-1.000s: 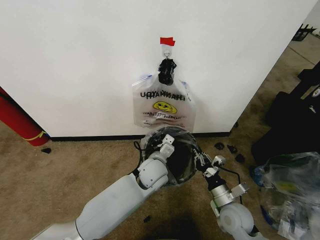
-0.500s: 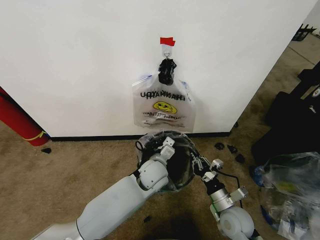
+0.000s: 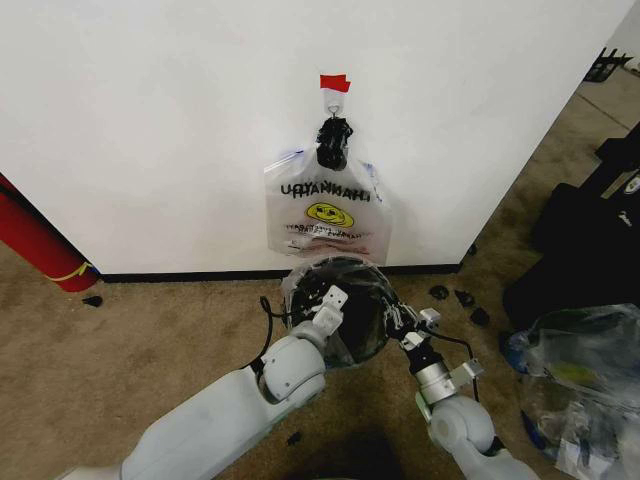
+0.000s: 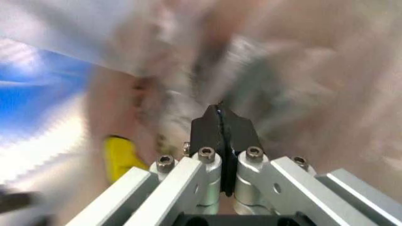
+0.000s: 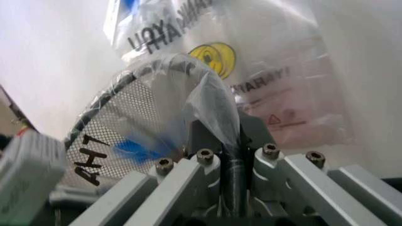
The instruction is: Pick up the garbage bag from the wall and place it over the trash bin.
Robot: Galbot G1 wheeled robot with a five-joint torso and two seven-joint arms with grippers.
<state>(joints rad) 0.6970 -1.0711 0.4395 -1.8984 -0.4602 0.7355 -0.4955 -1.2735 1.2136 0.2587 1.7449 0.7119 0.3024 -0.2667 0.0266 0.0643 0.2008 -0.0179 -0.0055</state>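
Note:
The trash bin [image 3: 368,335], round black wire mesh, stands on the carpet at the foot of the white wall [image 3: 150,120]. The garbage bag [image 3: 296,290] is thin clear film draped over the bin's rim. My left gripper [image 3: 326,300] sits at the bin's mouth, shut on the film; in the left wrist view its fingers [image 4: 220,115] are pressed together amid blurred plastic. My right gripper [image 3: 398,320] is at the rim's right side. Up close, it [image 5: 231,141] is shut on a fold of the bag [image 5: 213,101] beside the mesh [image 5: 135,113].
A flat bundle of like bags [image 3: 325,215] hangs from a black clip [image 3: 334,140] under red tape [image 3: 334,82], right above the bin. A long red cylinder [image 3: 35,245] leans at the left. A clear sack [image 3: 580,380] and black gear [image 3: 590,240] crowd the right.
My left arm has drawn back and down, with its gripper staying at the bin's mouth. My right gripper has shifted slightly towards the rim. The film has spread further over the bin.

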